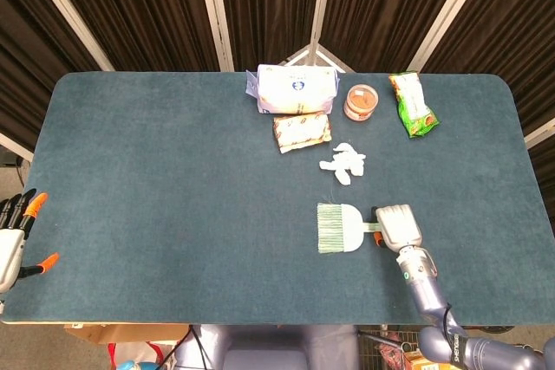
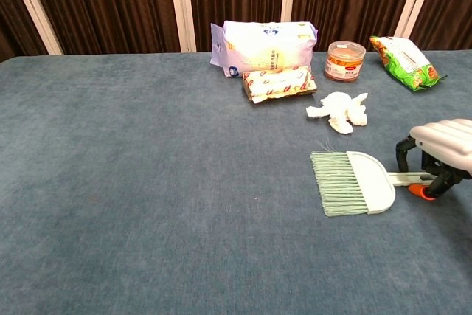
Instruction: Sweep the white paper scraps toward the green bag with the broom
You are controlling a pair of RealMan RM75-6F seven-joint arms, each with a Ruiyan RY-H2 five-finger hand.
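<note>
The broom (image 1: 341, 228) is lying flat on the blue-green table (image 1: 173, 197), its pale green bristles fanning toward the left of the head view and its white handle running to the right. The right hand (image 1: 398, 226) is sitting over the far end of that handle; in the chest view the same hand (image 2: 444, 151) is arching above the handle with its dark fingers (image 2: 403, 154) curling down on both sides (an orange fingertip is showing just under the handle). It looks to be gripping the handle, with the broom's head resting on the table.

The white paper scraps (image 1: 343, 162) are bunching together in one small heap just beyond the bristles, close to them but not touching. The green bag (image 1: 412, 104) is lying further back and to the right, near the table's far edge, well apart from the scraps.

Between the scraps and the far edge, a small packet with red print (image 1: 302, 131) is lying just in front of a larger white pack (image 1: 293, 89), the two nearly touching. A round tub with an orange-brown label (image 1: 361, 102) is standing between the white pack and the green bag.

The left hand (image 1: 16, 236) is hanging at the left edge of the table, its dark fingers spread apart with orange tips showing, holding nothing.
</note>
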